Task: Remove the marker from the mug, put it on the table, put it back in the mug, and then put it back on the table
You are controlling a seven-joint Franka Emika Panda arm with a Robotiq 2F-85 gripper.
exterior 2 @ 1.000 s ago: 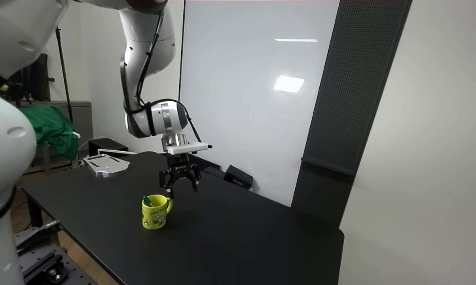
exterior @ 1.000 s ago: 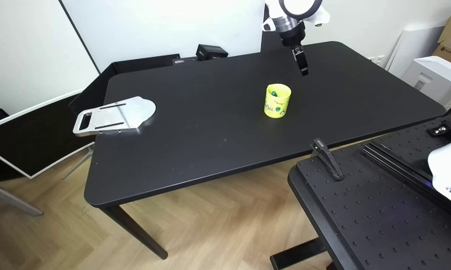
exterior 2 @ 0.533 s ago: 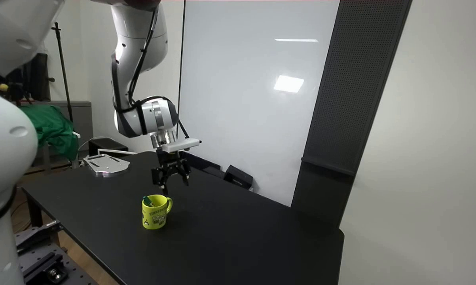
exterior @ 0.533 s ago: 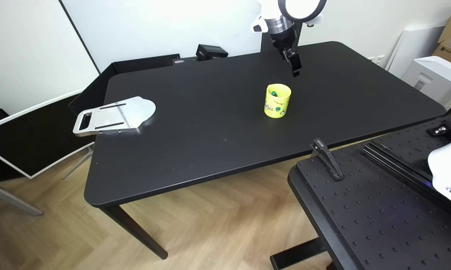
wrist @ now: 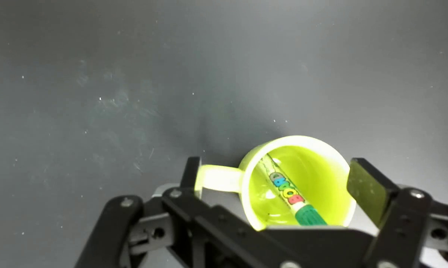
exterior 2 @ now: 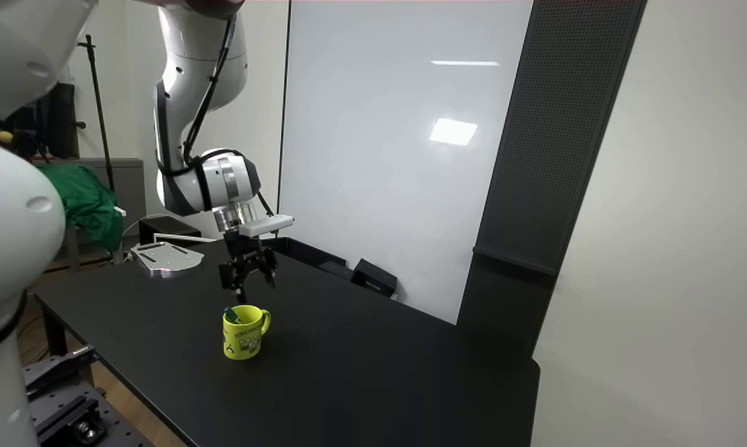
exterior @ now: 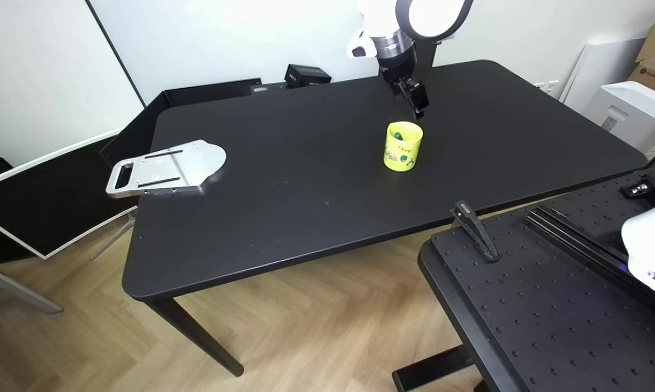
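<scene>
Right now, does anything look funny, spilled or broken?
Yes: in an exterior view, the silver plate sticks out past the edge of the table, only partly on it. I see nothing spilled or broken; the mug stands upright with the marker leaning inside.

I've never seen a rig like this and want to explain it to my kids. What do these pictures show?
The machine is a white robot arm ending in a black two-fingered gripper, made for pinching things. The wide pictures are taken from two different spots away from the arm; the close one is taken from the arm itself, beside the gripper, looking down. On the black table stands a yellow-green mug, with a green-capped board marker leaning inside it. A silver metal plate with a handle slot lies at one end of the table. The gripper is open, and it holds nothing.
</scene>
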